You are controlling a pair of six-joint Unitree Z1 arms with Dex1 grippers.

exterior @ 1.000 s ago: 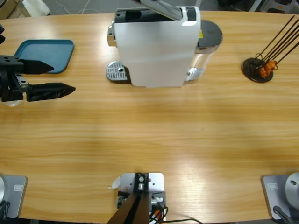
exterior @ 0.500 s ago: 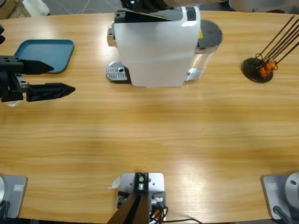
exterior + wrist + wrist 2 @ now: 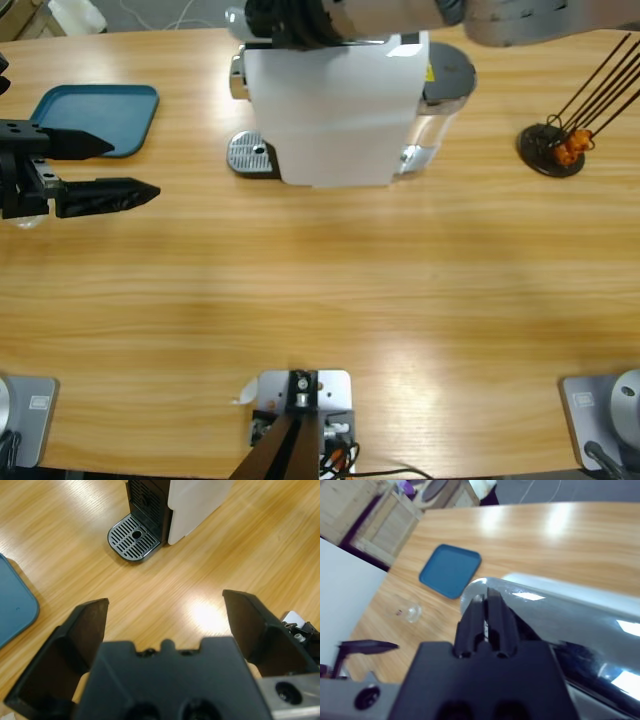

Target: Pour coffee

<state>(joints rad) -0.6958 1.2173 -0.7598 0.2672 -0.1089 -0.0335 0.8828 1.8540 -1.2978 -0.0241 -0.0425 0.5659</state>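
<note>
Right gripper (image 3: 487,612): jaws together, newly advanced over coffee machine (image 3: 330,100) lid | left gripper (image 3: 120,165): jaws apart, unmoved beside machine | brewing step beginning.

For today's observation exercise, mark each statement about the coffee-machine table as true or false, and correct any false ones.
1. The left gripper is open and holds nothing. True.
2. A cup stands on the coffee machine's drip grate. False: the grate is bare.
3. The blue tray lies on the table with nothing on it. True.
4. The right gripper hovers over the blue tray. False: it is at the coffee machine's silver top, jaws shut.
</note>
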